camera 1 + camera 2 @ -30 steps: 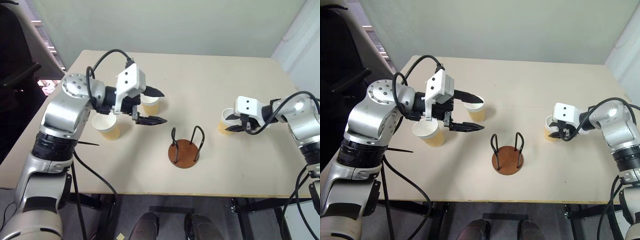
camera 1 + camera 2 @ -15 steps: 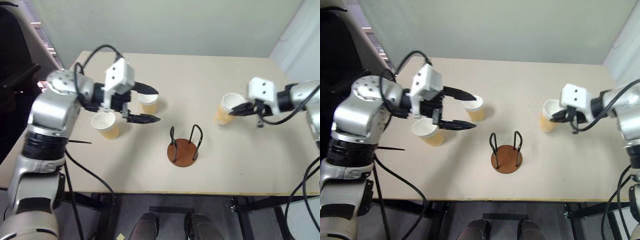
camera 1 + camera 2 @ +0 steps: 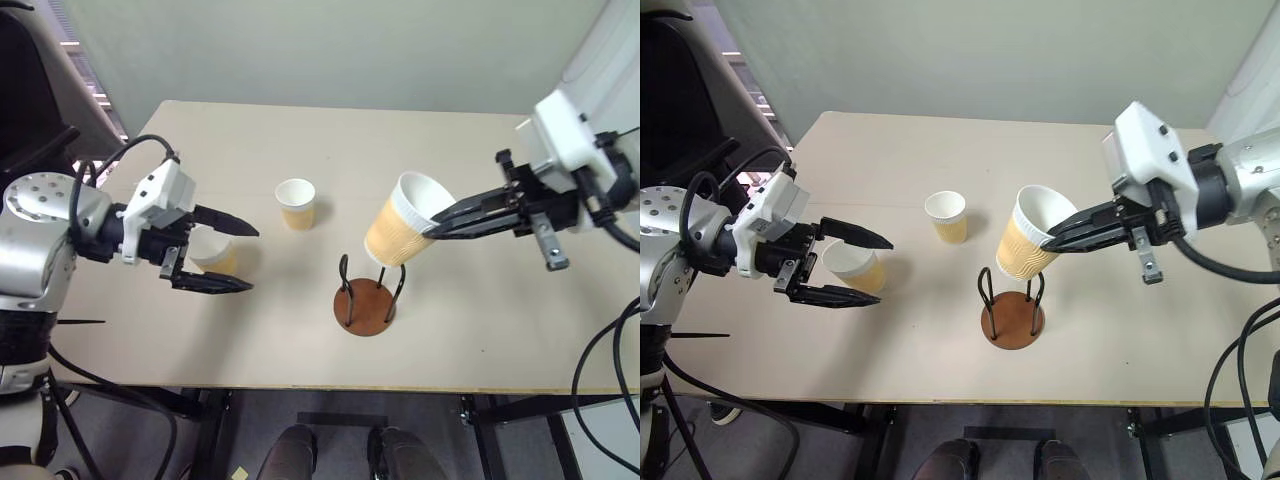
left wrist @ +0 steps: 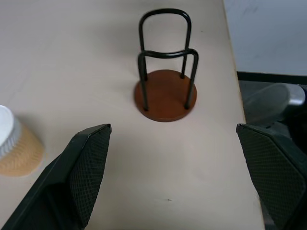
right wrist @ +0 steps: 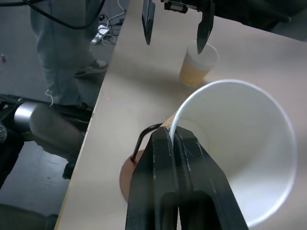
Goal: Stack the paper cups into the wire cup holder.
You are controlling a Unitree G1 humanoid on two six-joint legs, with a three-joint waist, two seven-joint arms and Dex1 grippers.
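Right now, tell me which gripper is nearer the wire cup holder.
Right. The right gripper, shut on a paper cup's rim, holds it tilted just above the wire cup holder. The left gripper hangs open well off to the holder's left, by another cup.

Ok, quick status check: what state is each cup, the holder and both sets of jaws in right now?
Held cup: lifted, tilted, rim pinched, above the holder.
Middle cup: upright on the table, free.
Left cup: upright on the table, free, below open jaws.
Wire cup holder: upright, empty.
Right gripper: jaws shut on the held cup.
Left gripper: jaws open, holding nothing.
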